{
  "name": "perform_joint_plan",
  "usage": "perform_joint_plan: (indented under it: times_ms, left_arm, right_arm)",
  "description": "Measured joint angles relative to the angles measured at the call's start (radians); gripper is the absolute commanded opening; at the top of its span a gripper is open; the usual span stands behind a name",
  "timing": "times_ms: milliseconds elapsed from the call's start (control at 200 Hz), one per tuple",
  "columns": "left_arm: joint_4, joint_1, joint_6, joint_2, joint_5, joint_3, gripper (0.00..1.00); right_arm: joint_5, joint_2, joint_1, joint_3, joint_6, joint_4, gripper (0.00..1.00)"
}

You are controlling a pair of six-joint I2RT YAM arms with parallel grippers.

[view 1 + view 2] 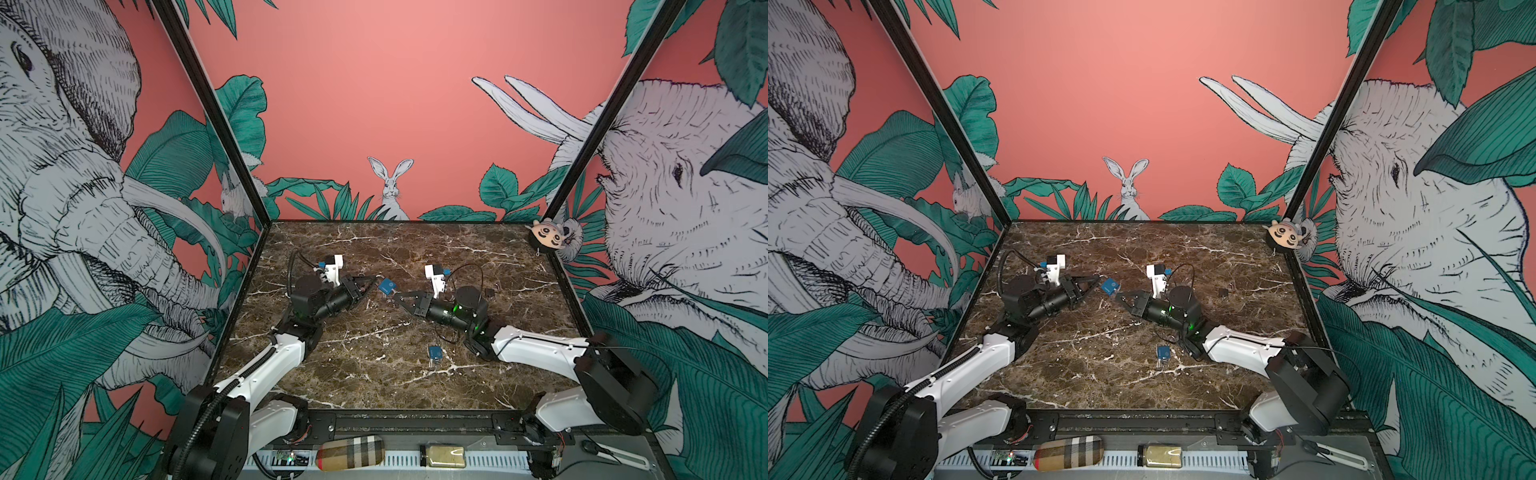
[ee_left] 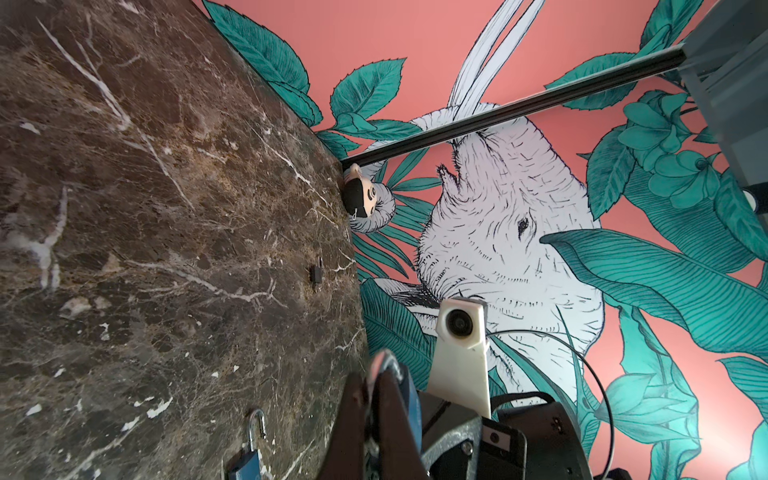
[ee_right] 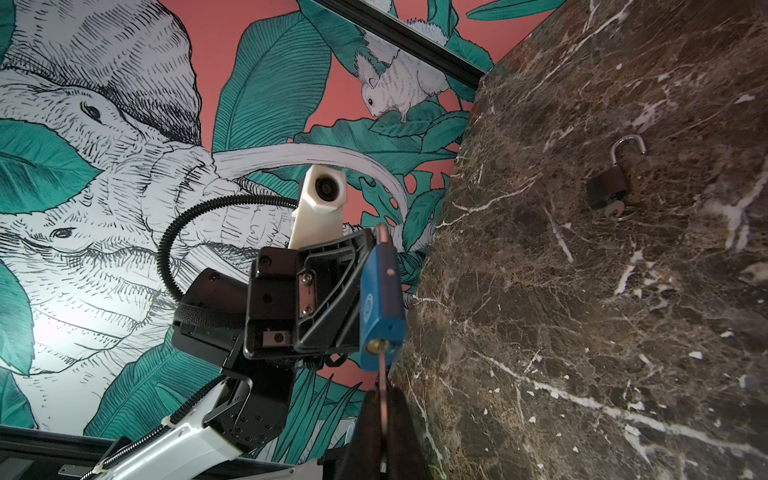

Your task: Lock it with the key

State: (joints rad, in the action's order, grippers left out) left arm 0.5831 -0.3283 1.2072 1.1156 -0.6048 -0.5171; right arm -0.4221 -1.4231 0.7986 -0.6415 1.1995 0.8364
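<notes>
Holds the blue padlock [image 1: 387, 286] clear of the marble table [image 1: 374, 395], mid-table, between the two arms. Grips its shackle end with the left gripper [image 1: 374, 279], fingers narrowed onto the metal. Pinches the key [image 3: 382, 363] with the right gripper [image 3: 382, 399], fingers closed flat on the bow, blade seated in the brass keyway at the body's opposite end. Puts the lock body in line between both sets of fingertips.

Hides most of the shackle behind the left fingers [image 2: 395, 428] in the left wrist view; shows only a blue sliver of the body there. Buries the key's bow between the dark right fingers [image 3: 405, 436]. Cannot tell whether the shackle is clicked home or sprung. Too small in both top views to make out the key.

Looks blue-cased, seen edge-on from the right wrist, with a round stamped emblem on the broad face and a small rivet dot on the narrow side. Notes also a second blue padlock [image 1: 435, 353] lying flat nearer the front edge, and a black padlock [image 3: 606, 187], shackle swung open, key in it, well apart toward the right.
</notes>
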Motion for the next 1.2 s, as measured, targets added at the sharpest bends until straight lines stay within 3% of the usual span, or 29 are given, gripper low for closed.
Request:
perform_joint_plan:
  times_ms: [275,565,920,1201]
  left_arm:
    - [-0.003,0.048,0.000,0.000,0.087,0.000,0.00]
    - [-0.027,0.049,-0.021,0.000,0.080,0.000,0.00]
    - [-0.301,0.050,-0.196,0.009,-0.036,-0.121,0.00]
    - [-0.425,0.049,-0.321,0.215,-0.169,-0.296,0.00]
  right_arm:
    - [0.001,0.034,0.000,0.038,-0.011,-0.008,0.00]
    - [0.005,0.116,-0.016,0.050,-0.049,-0.089,0.00]
    - [-0.018,0.294,-0.138,0.129,-0.082,-0.303,0.00]
    - [-0.078,0.432,-0.264,0.177,-0.112,-0.493,0.00]
